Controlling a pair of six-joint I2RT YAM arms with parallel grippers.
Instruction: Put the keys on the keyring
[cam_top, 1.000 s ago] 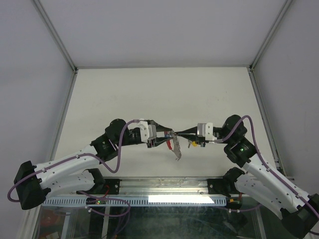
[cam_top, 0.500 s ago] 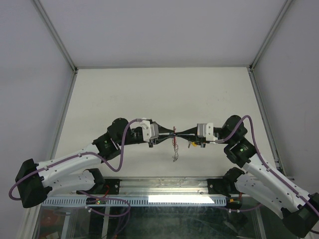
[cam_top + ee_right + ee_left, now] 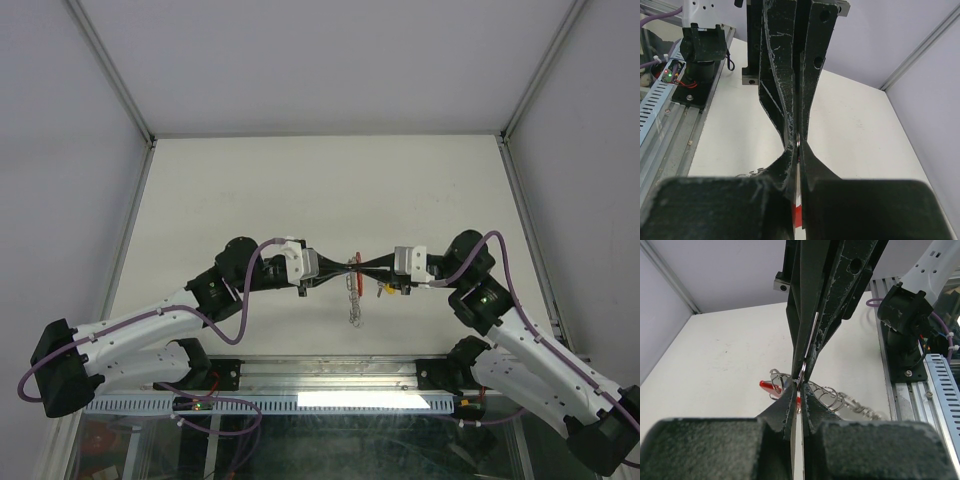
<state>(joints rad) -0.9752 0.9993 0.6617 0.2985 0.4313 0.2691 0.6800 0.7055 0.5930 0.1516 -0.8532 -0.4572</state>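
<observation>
White table (image 3: 250, 180), keyring (image 3: 354, 292) hanging, long axis vertical

Soft, even overhead light is washing the white table (image 3: 250, 190), leaving only faint shadows. In both wrist views the near fingers (image 3: 782, 412) are blurring out of focus, while the keyring (image 3: 832, 396) is glinting.

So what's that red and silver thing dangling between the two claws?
The keyring is held up above the table, pinched from opposite sides by the left gripper and the right gripper, both shut on its coiled, silvery metal ring. A glossy red tab sticks out to one side, and a short silvery chain hangs loosely below.
</observation>
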